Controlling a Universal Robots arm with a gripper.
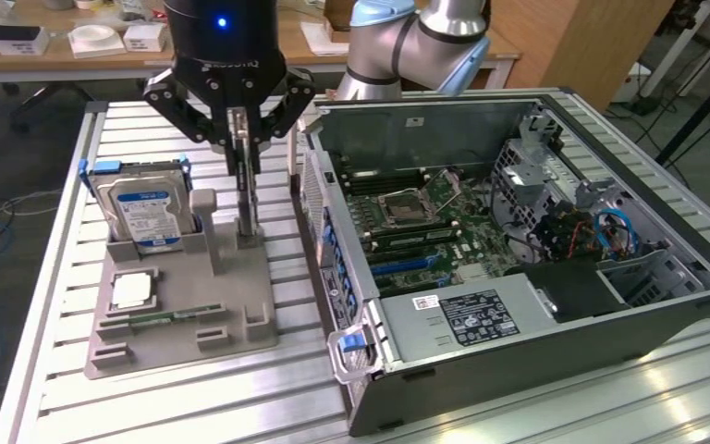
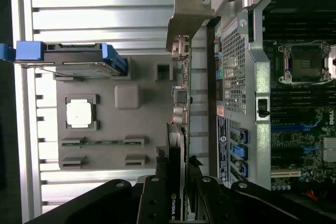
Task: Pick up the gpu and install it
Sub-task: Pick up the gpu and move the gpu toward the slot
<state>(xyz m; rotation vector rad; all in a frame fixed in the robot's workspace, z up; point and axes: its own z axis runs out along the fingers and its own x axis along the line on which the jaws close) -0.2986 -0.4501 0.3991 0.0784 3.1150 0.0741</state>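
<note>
I am pointing my end effector [image 1: 243,148] straight down, wrist upright. Its dark fingers [image 2: 156,195] are pressing from both sides on the gpu [image 1: 248,199] — my grey arm [image 1: 410,51] is bending behind.

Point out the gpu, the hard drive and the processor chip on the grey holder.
gpu [image 1: 248,199]: exterior view, on the lower part of its upright edge.
hard drive [image 1: 143,215]: exterior view, on its blue-and-white label.
processor chip [image 1: 132,290]: exterior view, on its silver top.
</note>
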